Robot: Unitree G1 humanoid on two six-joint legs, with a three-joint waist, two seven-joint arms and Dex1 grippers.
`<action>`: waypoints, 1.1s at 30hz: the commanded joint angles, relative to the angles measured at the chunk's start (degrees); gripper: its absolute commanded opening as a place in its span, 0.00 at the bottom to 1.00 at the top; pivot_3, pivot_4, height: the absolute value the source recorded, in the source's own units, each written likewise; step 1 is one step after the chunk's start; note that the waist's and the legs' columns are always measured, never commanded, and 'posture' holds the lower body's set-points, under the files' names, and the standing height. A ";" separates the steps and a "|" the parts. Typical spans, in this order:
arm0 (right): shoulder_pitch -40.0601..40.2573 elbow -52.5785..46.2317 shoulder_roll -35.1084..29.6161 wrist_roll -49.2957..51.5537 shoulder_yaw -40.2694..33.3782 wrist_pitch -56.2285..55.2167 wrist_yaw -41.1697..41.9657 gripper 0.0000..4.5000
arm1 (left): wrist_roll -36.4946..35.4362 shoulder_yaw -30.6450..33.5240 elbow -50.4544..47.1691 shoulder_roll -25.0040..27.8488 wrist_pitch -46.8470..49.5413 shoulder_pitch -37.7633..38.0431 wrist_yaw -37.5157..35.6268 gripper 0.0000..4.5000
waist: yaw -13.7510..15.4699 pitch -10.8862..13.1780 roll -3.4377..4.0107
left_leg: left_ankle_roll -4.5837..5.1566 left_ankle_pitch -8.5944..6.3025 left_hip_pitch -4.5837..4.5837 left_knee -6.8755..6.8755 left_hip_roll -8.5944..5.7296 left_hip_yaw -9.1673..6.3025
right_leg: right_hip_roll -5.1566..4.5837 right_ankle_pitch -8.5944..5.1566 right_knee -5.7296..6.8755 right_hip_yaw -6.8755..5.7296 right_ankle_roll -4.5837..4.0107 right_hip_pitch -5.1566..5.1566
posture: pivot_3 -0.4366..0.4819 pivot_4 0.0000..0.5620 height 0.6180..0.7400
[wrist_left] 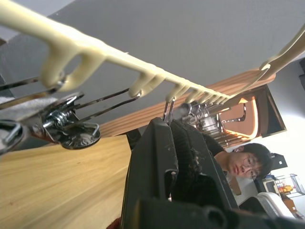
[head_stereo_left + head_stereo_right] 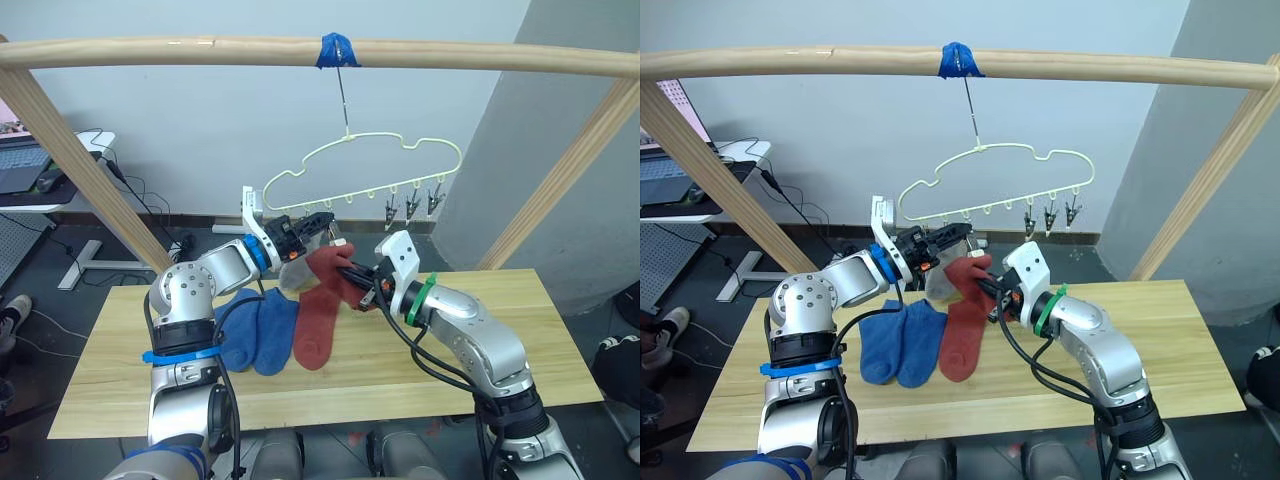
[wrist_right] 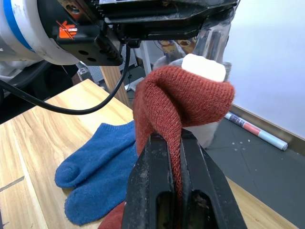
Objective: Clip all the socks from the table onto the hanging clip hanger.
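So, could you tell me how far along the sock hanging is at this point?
Done: one light grey sock appears to hang clipped on the clip hanger. In hand: the left end effector pinches a clip while the right end effector lifts a red sock toward it. Left: two blue socks lie on the table, and three clips hang free.

Two blue socks [image 2: 258,331] lie flat on the table [image 2: 500,330] — a red sock [image 2: 322,310] lifted beside them.

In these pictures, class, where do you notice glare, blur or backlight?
Left eye view: a glare streak on the wooden rail. Left wrist view: the nearest loop of the clip hanger is blurred; a bright window behind the person washes out. Right wrist view: the red sock is sharp.
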 commanded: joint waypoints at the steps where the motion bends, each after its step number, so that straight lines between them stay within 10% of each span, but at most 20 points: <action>1: -0.54 -4.30 -0.14 1.89 -0.99 0.80 -0.61 0.01 | -0.13 0.48 -0.58 0.97 -1.39 -0.62 -0.35 0.00 | 0.01 0.00 0.00 | 0.00 0.00 0.00 0.00 0.00 0.00 | 0.00 0.00 -0.01 0.01 0.00 0.00 | 0.46 0.27 1.00; 33: -2.04 -2.33 2.00 4.38 -1.51 -0.04 -5.37 0.01 | -6.32 2.56 -1.25 -0.59 0.08 -1.11 2.27 0.00 | 0.04 0.05 -0.01 | -0.01 0.01 -0.35 -0.54 0.01 0.00 | -0.06 0.16 -0.60 -0.06 -0.28 -0.30 | 0.45 0.26 1.00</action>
